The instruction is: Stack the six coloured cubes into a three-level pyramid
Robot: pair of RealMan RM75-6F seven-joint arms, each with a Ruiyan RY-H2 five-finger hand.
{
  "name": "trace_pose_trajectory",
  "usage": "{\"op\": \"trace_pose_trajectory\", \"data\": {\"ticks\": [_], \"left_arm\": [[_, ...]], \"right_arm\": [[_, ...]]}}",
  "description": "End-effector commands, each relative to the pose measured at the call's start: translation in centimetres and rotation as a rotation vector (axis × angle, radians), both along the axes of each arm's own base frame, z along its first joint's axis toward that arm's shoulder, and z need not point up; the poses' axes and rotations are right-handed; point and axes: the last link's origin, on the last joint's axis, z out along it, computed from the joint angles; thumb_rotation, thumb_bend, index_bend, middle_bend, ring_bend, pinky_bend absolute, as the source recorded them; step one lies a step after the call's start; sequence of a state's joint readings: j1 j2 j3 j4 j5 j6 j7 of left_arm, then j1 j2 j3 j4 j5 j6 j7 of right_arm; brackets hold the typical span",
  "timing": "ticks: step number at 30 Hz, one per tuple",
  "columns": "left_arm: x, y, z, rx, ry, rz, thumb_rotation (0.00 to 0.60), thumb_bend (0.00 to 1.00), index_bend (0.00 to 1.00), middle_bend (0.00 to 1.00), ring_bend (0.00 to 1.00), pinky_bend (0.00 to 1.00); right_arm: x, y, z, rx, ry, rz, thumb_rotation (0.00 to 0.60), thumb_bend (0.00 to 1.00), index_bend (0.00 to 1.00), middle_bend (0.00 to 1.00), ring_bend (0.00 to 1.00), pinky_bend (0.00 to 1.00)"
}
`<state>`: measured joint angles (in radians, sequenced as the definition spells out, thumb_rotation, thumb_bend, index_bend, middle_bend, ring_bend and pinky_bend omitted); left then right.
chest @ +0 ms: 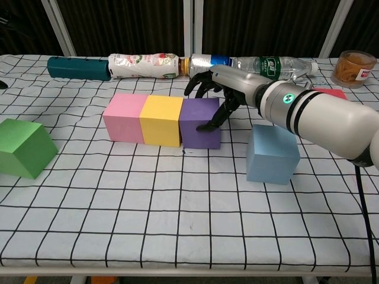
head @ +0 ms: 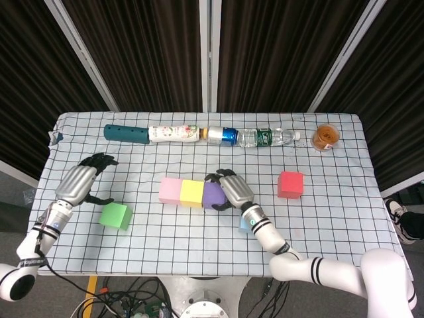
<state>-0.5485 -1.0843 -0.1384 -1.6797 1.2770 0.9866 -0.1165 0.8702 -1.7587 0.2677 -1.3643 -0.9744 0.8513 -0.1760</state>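
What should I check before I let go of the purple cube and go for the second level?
1. Base row: pink cube, yellow cube and purple cube sit side by side, touching, in a straight line: ok.
2. Right hand is clear of the row: not ok, its thumb is at the purple cube's front face and its fingers at the back.
3. Blue cube is free to pick: ok, it stands alone right of the row, under the right forearm.
4. Green cube is free: ok, alone near the left hand, which holds nothing.
5. Red cube is reachable: cannot tell, it sits apart to the far right.
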Motion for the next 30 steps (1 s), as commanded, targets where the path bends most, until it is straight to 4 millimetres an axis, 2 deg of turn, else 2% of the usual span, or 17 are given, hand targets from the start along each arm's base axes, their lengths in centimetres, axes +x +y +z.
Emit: {"op": "trace_pose_trajectory", "data": {"ticks": [1,30], "left_arm": [[0.00,0.04,-0.03,-0.001,0.001,-0.001,0.600,0.07,0.21,0.11,0.06,0.13],[0.09,0.29,-0.20,-0.012,0.011,-0.001,0.600,0.07,0.21,0.11,0.06,0.13]], "right_arm": [[0.10,-0.02,-0.12,0.003,-0.002,0.000,0.600,0.17,0.24,0.39,0.11,0.14],[-0.10,-0.03,-0.47,-0.006,-0.049,-0.008,0.600,0.17,0.23,0.39,0.11,0.13]]}}
